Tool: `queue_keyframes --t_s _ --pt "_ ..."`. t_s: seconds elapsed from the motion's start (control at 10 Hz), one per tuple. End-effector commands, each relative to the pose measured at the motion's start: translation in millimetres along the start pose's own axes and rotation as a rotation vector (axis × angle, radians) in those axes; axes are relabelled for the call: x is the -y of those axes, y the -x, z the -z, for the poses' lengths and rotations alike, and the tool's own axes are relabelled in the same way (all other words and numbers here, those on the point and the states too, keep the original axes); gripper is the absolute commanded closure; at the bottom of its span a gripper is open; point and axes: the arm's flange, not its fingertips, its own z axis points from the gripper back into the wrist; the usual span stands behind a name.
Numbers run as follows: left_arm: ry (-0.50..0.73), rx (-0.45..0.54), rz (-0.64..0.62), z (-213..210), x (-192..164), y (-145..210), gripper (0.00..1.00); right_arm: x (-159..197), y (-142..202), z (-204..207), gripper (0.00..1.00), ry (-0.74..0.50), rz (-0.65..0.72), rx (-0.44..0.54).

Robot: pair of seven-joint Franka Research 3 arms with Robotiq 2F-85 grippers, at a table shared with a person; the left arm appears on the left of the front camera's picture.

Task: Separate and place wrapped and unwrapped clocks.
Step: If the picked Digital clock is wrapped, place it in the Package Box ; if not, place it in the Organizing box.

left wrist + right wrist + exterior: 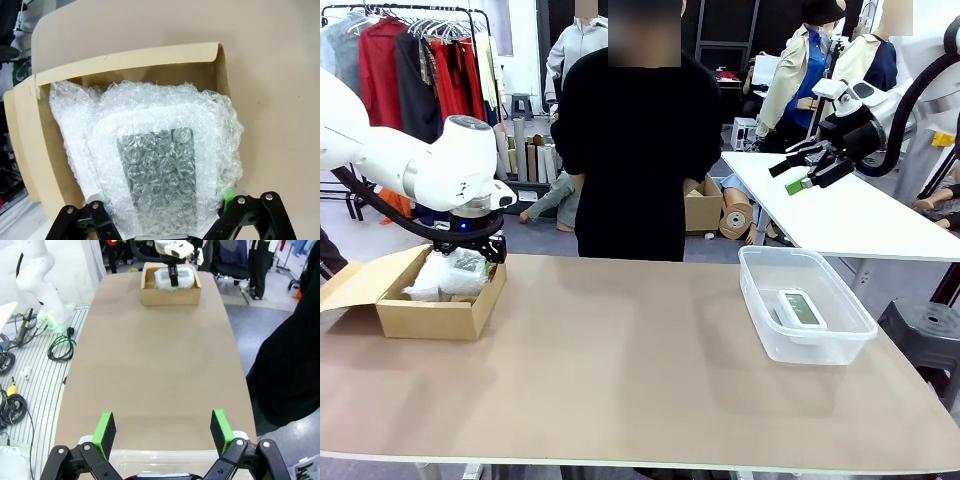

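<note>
Left gripper (162,220) clamps a bubble-wrapped white clock (165,165) inside the brown cardboard box (430,318), far left – right gripper (162,432) hangs wide open, empty, above the clear plastic tub (760,310).

Second wrapped clock (70,125) mostly behind the first; left gripper (480,250) fingertips sunk in cardboard box (435,318).

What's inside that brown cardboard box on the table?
The cardboard box holds two bubble-wrapped clocks: the front one, showing a white case and grey screen, sits between the left gripper's fingers. The second lies behind it, contents hidden. The box floor is covered.
</note>
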Motion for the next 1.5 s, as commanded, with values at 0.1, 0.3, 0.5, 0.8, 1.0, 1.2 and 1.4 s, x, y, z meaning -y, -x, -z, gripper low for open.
queue_keyframes --t_s 0.1,0.3,0.5,0.8,1.0,1.2,1.4 --pt "-0.018 0.03 0.015 -4 2 0 1.0 -1 -2 0 0.0 0.001 -0.002 0.008" --pt "-0.01 0.011 0.019 4 4 -1 1.0 -1 -2 0 0.0 0.001 -0.002 0.008" --pt "-0.005 0.0 0.02 10 5 -3 1.0 -1 -2 0 0.0 0.001 -0.002 0.008" --pt "0.01 -0.006 0.027 17 5 -6 1.0 -1 -2 0 0.0 0.001 -0.002 0.008" --pt "0.019 -0.008 0.031 21 4 -8 1.0 -1 -2 0 0.0 0.001 -0.002 0.008" --pt "0.031 -0.013 0.027 27 1 -9 1.0 -1 -2 0 0.0 0.001 -0.002 0.008" --pt "0.037 -0.023 0.018 33 -3 -11 1.0 -1 -2 0 0.0 0.001 -0.002 0.008"
